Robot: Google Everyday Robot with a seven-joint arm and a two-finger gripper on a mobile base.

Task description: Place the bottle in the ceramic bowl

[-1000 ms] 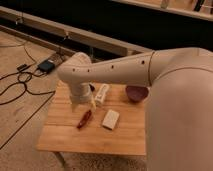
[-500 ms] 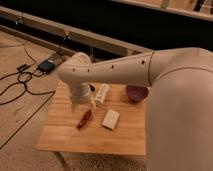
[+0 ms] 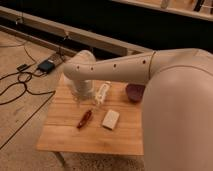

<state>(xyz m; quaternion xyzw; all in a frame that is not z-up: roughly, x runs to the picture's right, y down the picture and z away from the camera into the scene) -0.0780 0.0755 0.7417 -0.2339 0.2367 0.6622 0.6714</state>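
Observation:
The bottle (image 3: pixel 102 92), slim and cream-white, is on the wooden table (image 3: pixel 75 137) near its back edge, lying on its side. The ceramic bowl (image 3: pixel 134 92), dark maroon and glossy, sits to the right of the bottle and is partly hidden by my arm. My gripper (image 3: pixel 82 95) hangs down from the wrist just left of the bottle, well above the table. I cannot tell whether it touches the bottle.
A flat white rectangular block (image 3: pixel 111 119) lies in front of the bottle. A red elongated object (image 3: pixel 84 119) lies to its left. My big white arm (image 3: pixel 165 75) covers the table's right side. Black cables and a box (image 3: pixel 46 65) lie on the floor at the left.

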